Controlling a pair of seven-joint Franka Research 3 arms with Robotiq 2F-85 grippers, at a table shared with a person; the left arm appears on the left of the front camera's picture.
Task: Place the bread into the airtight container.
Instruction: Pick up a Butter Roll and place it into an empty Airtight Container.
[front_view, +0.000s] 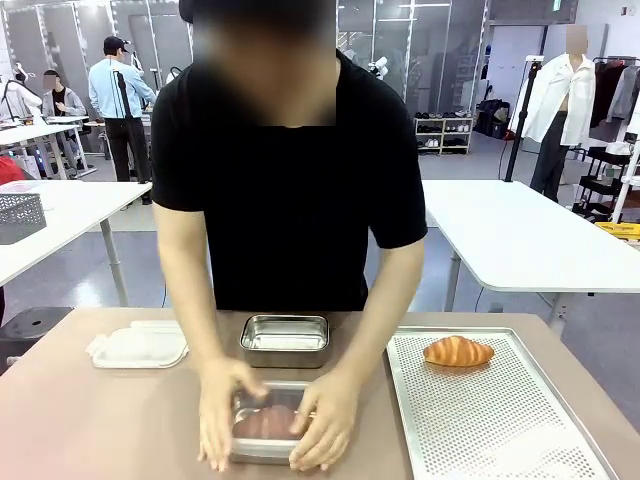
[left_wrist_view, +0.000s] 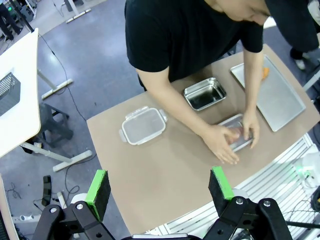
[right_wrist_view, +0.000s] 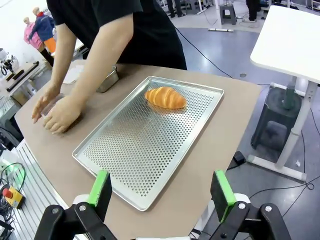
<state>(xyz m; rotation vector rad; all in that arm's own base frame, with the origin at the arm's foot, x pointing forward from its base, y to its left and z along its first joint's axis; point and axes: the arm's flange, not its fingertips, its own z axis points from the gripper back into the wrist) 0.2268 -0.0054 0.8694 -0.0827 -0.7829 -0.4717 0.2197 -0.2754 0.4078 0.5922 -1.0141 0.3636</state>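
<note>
The croissant lies at the far end of the perforated tray, on the right side of the surface; the person's right hand and the person's left hand press on the clear-lidded airtight container near the front edge, with a brown bread piece showing inside; a second steel container stands open just behind it; a white lid lies to the left; the left pincer hangs high above the surface, jaws wide apart and empty; the right pincer hovers short of the tray's near corner, likewise spread and empty.
</note>
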